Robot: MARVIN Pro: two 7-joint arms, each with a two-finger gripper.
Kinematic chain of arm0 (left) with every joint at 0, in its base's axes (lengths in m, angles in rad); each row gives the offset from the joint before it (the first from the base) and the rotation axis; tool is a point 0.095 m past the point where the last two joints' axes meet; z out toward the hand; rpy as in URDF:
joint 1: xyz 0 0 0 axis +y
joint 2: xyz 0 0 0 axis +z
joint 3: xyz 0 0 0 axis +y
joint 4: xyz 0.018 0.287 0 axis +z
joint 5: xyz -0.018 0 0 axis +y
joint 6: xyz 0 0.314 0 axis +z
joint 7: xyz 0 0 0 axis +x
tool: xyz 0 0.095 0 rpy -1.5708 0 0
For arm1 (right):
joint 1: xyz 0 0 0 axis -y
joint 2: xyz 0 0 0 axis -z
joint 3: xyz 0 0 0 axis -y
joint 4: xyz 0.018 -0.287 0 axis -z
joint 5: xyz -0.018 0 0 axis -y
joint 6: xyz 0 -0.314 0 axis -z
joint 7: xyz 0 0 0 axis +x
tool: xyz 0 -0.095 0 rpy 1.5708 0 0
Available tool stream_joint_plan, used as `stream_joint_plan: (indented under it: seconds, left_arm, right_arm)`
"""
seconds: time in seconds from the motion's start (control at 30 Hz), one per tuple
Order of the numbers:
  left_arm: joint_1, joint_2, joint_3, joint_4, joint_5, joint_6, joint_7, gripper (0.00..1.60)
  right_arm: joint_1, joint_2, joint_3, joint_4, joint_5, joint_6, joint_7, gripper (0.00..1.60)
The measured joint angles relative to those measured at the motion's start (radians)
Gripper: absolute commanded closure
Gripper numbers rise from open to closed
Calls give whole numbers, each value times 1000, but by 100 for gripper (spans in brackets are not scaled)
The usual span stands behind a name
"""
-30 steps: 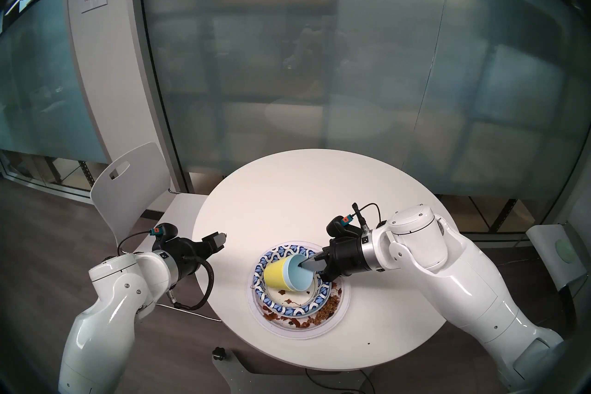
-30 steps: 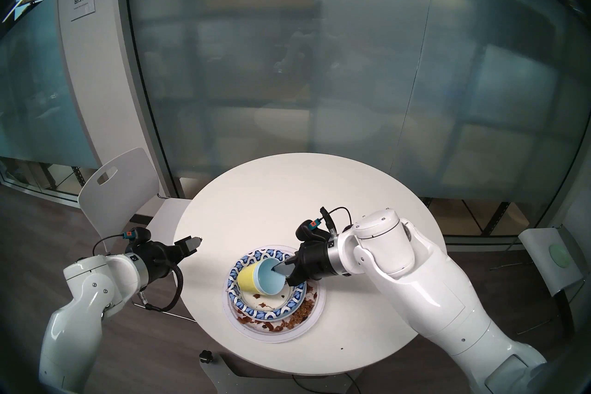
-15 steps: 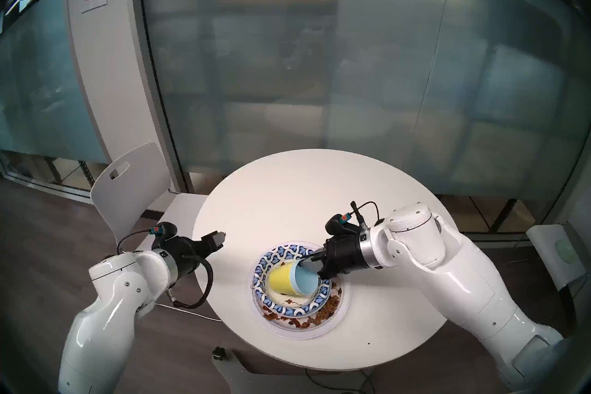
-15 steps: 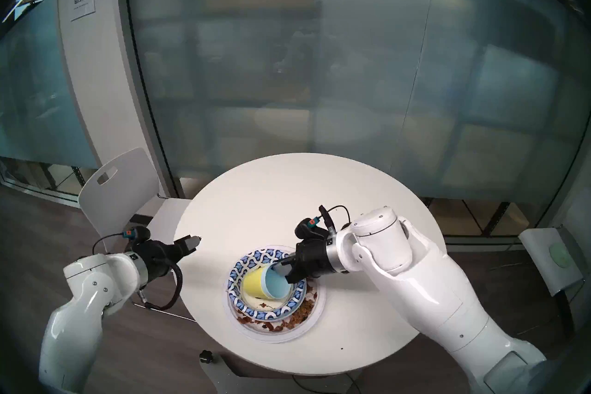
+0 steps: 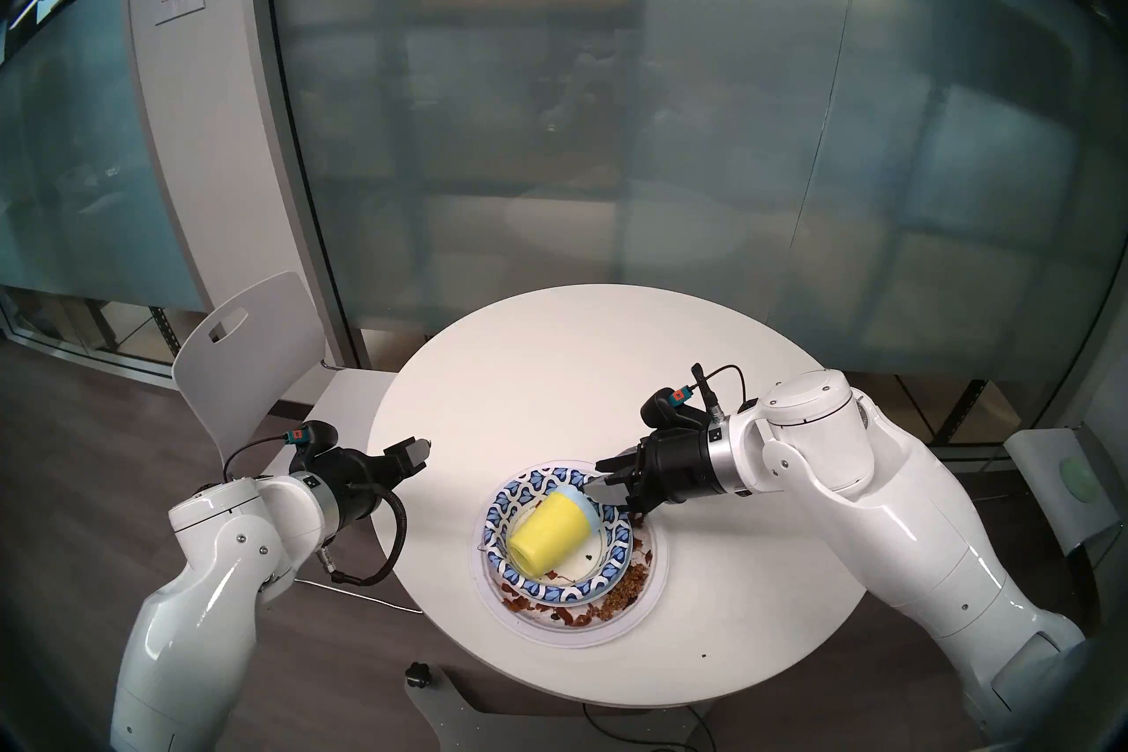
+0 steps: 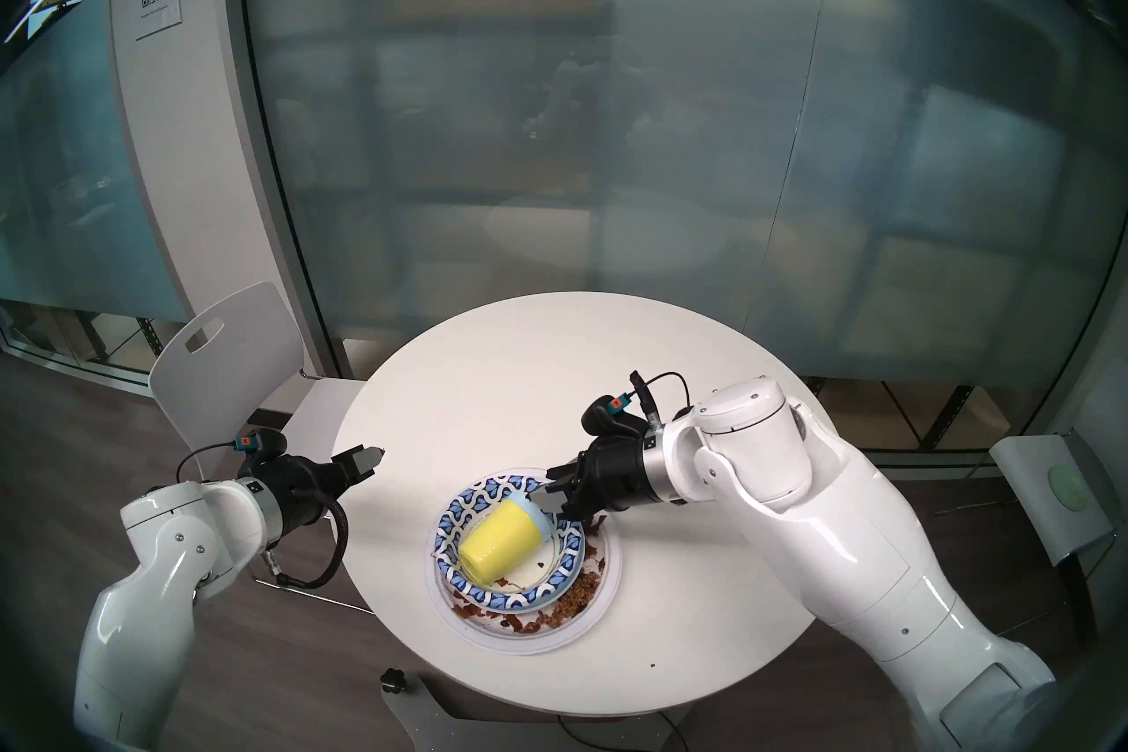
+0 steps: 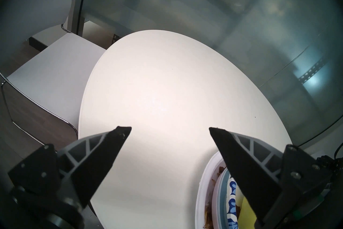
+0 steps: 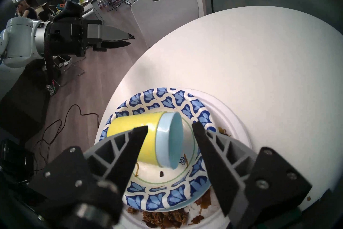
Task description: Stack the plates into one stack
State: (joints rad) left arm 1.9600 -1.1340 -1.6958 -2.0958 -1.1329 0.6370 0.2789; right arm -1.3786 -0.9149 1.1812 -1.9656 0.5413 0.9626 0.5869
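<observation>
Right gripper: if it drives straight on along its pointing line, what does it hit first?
Most likely the light-blue cup nested in the yellow cup, lying on the patterned plate dead ahead between the open jaws of the right gripper. Depth is uncertain.

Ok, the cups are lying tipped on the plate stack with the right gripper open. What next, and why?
Probably lift the right gripper clear. Its jaws stand open and apart from the nested yellow cup and light-blue cup, which lie on their side on the patterned plate.
</observation>
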Motion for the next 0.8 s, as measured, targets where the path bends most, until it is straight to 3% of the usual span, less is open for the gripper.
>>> stream_joint_plan:
  seconds: [0.23,0.53,0.8]
  left_arm:
    - [-10,-3,12,-13,-8,1,4,0]
    - [-24,-10,44,-47,-14,2,29,0]
    - [-33,-10,79,-91,-9,2,50,0]
  right_arm:
    - [-45,13,94,-58,26,0,-35,43]
    - [-157,9,236,-147,59,-10,-101,36]
    - [-273,-23,364,-213,78,-68,-167,28]
